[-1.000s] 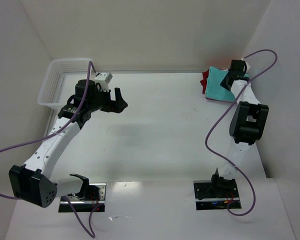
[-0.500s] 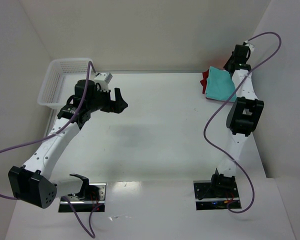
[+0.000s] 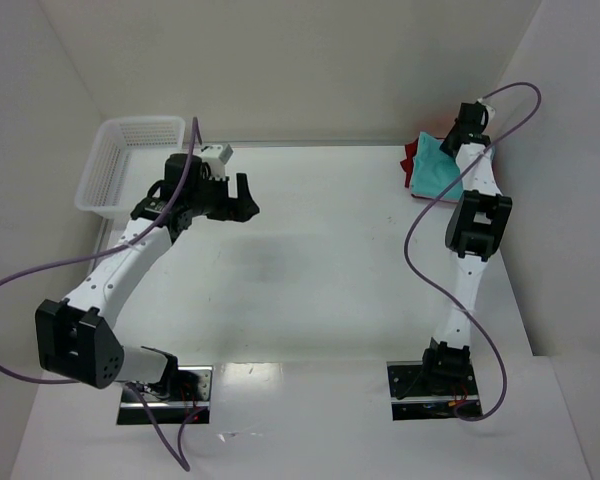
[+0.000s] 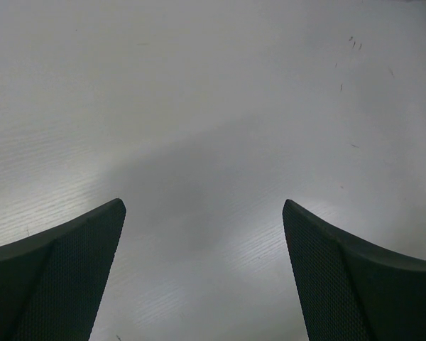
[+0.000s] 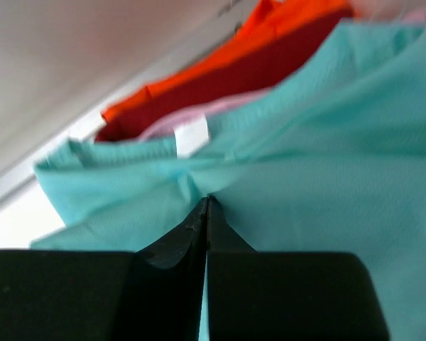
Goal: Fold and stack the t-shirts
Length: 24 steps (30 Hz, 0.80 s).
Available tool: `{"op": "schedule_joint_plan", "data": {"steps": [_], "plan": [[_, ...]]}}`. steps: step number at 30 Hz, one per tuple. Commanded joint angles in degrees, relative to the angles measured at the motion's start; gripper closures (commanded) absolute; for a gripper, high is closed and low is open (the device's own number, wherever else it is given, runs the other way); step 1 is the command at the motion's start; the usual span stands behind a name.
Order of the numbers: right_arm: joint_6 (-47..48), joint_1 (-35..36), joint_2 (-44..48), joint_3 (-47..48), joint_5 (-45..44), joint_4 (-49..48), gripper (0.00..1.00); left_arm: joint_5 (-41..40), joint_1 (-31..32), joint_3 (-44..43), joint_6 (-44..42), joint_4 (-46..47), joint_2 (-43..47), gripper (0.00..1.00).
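The teal-green t-shirt (image 3: 436, 172) lies on top of the pile at the far right corner of the table. Under it show the red shirt (image 3: 411, 157) and a strip of the pink one (image 5: 181, 119). In the right wrist view the teal cloth (image 5: 326, 156) fills the frame, with the red shirt (image 5: 270, 50) behind it. My right gripper (image 5: 207, 202) is shut and empty over the teal shirt; in the top view it (image 3: 450, 142) sits at the pile's far edge. My left gripper (image 3: 243, 198) is open and empty above bare table (image 4: 206, 142).
A white mesh basket (image 3: 120, 165) stands at the far left, beside my left arm. White walls close in the table at the back and on both sides. Purple cables hang from both arms.
My right gripper has moved further back and left over the pile with nothing pinched. My left arm's wrist has shifted slightly down and right.
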State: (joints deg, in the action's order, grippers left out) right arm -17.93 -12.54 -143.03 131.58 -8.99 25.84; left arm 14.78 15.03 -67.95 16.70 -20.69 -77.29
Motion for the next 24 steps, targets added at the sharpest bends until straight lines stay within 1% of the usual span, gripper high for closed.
{"op": "schedule_joint_plan", "data": {"steps": [1, 4, 9, 17, 21, 24], "plan": [[0.09, -1.52, -3.38, 6.23, -0.59, 0.87, 0.98, 0.05, -0.44, -2.89, 0.61, 1.7, -1.13, 0.01], [0.09, -1.52, -5.43, 10.13, -0.44, 1.41, 0.98, 1.04, -0.44, -3.58, 0.62, 1.7, -3.37, 0.01], [0.09, -1.52, -8.49, 13.96, 0.67, 1.41, 0.97, 1.04, -0.44, -6.13, 0.62, 1.7, -6.63, 0.01], [0.09, -1.52, -11.38, 16.97, 2.31, 1.41, 0.97, 1.04, -0.44, -7.19, 0.09, 1.7, -7.78, 0.01], [0.09, -1.52, -13.58, 20.23, 4.24, 1.41, 0.94, 1.04, -0.44, -7.31, -0.43, 1.18, -8.31, 0.01], [0.09, -1.52, -15.04, 21.67, 4.99, 1.41, 0.94, 1.04, -0.44, -7.81, -0.44, 0.65, -8.93, 0.01]]}}
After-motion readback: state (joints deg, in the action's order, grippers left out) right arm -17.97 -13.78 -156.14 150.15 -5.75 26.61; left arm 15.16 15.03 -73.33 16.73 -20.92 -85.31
